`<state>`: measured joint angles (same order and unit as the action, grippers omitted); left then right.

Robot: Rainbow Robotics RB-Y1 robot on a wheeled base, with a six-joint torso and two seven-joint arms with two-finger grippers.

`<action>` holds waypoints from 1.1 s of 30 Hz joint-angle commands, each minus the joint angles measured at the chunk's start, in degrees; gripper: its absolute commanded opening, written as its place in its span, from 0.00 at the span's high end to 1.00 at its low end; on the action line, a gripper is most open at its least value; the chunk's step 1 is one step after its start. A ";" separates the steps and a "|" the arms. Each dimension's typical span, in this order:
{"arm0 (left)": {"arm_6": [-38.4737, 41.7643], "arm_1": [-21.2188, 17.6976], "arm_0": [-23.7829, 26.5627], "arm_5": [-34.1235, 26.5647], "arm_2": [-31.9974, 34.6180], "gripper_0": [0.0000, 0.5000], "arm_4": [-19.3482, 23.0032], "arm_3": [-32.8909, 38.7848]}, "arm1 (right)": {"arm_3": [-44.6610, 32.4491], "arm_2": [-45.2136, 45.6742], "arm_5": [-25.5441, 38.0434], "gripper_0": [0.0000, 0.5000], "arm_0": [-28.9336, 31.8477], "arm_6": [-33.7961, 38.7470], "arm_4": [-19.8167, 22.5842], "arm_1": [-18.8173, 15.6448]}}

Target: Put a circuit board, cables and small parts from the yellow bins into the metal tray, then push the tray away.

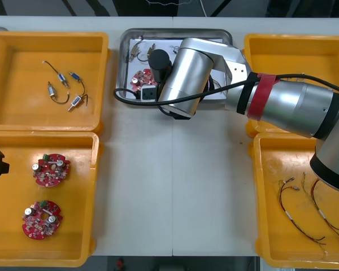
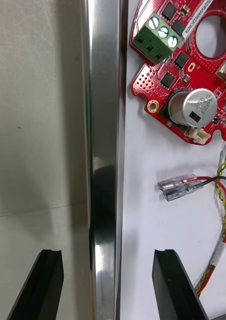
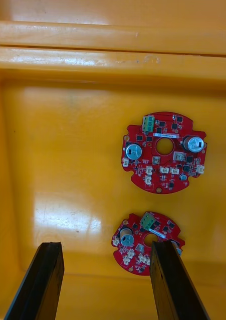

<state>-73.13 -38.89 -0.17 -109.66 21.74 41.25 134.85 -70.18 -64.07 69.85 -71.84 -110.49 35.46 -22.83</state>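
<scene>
Per right wrist view, right hand (image 2: 107, 252) released, straddling metal tray (image 2: 103, 125) rim at desk's far edge; circuit board (image 2: 178, 75) and red and yellow cable (image 2: 220, 200) inside. Left hand (image 3: 106, 245) released over boards (image 3: 164, 151) in near-left-corner yellow bin (image 3: 52, 150).

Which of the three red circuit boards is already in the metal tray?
The board beside the right gripper, whose open fingers straddle the tray's rim. The other two lie in the near-left yellow bin, near the open left gripper.
</scene>
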 commanded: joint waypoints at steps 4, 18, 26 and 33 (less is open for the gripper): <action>-5.53 -2.33 -1.32 -0.34 -0.64 0.00 0.41 1.82 | -0.57 4.83 1.43 0.00 -3.05 -0.96 3.30 1.12; -5.53 -2.33 -1.32 -0.34 -0.64 0.00 0.41 1.82 | -19.64 21.18 23.58 0.00 8.91 0.45 -0.57 1.12; -5.53 -2.33 -1.32 -0.34 -0.64 0.00 0.41 1.82 | -33.35 31.90 40.15 0.00 16.38 7.04 -0.57 -0.38; -5.53 -2.33 -1.32 -0.34 -0.64 0.00 0.41 1.82 | -45.39 40.43 40.15 0.00 24.82 16.80 -1.01 -3.80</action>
<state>-73.14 -38.89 -0.19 -109.66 21.73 41.25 134.86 -110.51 -27.01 109.78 -50.09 -96.07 35.01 -23.74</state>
